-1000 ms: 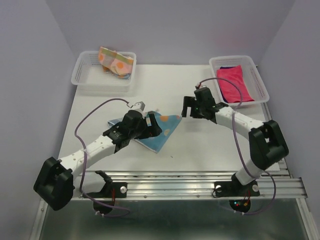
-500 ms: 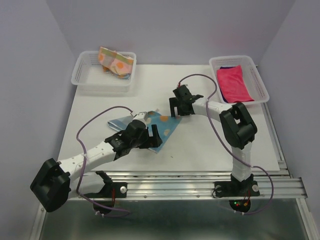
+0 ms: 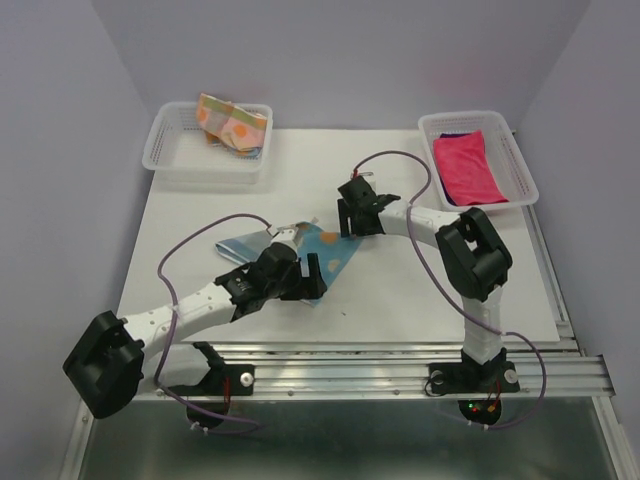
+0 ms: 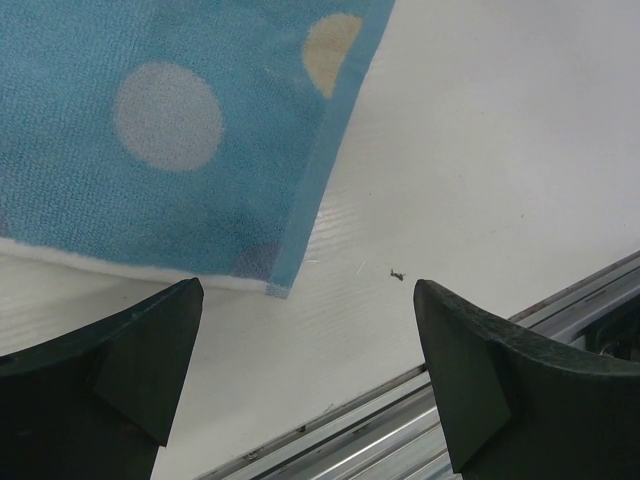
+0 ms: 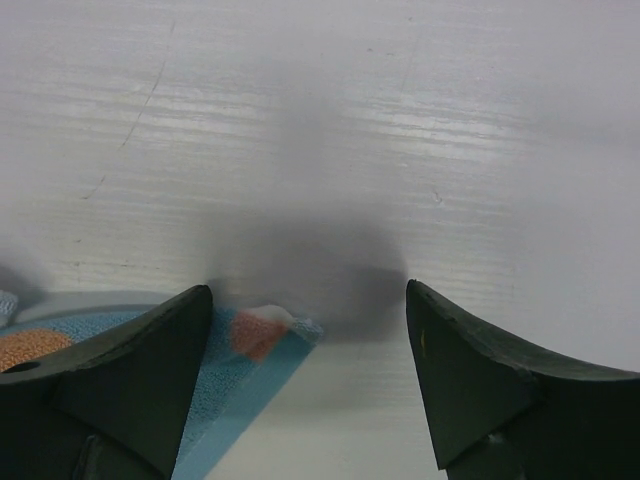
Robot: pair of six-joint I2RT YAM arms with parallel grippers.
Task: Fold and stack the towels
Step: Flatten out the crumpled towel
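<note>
Left claw (image 4: 308, 300) is wide open and holds nothing, low over the near corner of the blue spotty towel (image 4: 180, 130). That towel lies in the middle of the worktop (image 3: 420, 290). Right claw (image 5: 308, 300) is open and empty too, just above the towel's far corner. I think the fold is only starting. Next, each claw must drop and pinch its corner.

A white table (image 3: 400, 290) fills the middle. Its top has thin faint lines and a tiny dark speck (image 4: 398, 271) near the front. A silver metal rail (image 3: 350, 362) runs along the near edge, with a grey metal sheet (image 3: 350, 440) below it. The back wall (image 3: 340, 60), left wall (image 3: 60, 150) and right wall (image 3: 600, 90) are pale purple. The light is soft and even.
</note>
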